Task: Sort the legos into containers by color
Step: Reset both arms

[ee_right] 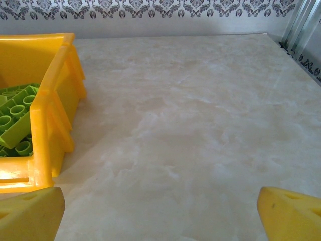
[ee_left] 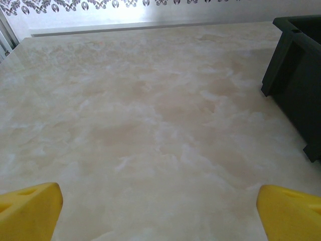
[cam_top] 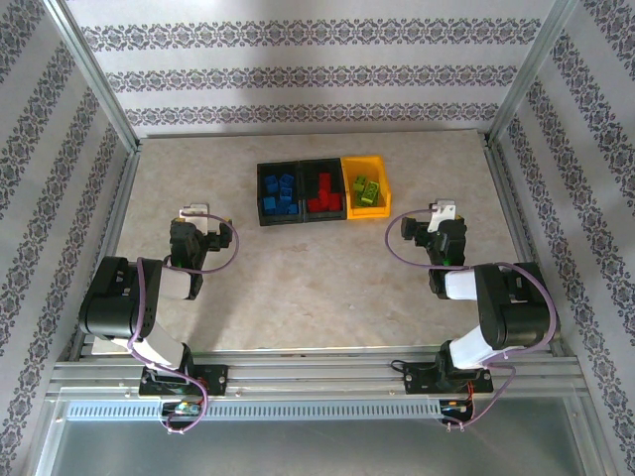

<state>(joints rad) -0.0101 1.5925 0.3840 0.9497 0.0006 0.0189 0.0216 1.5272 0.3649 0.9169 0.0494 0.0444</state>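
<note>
Hanging over the marbled worktop toward its left edge, the left gripper has its jaws spread wide with nothing between them. In its wrist view the two yellow fingertips sit at the bottom corners, with bare tabletop between them. Ahead and to the right in that view stands the dark wall of the left black bin, apart from the fingers.

The right gripper sits toward the right edge of the worktop, mirroring the other, its jaws also spread and empty. Its yellow fingertips frame a stretch of bare surface. To the left in its wrist view is the yellow bin, near the gripper but not touching it, with lime-green bricks piled inside.

From above, the three bins stand joined in a row near the middle of the worktop's far edge, between the two grippers and further back than both. The left black bin holds the blue bricks. The middle black bin holds the red bricks. The yellow bin, at the right end of the row, holds the lime-green bricks. Every brick that shows lies in a bin with others of its own colour. Patterned wallpaper rises behind the far edge.
</note>
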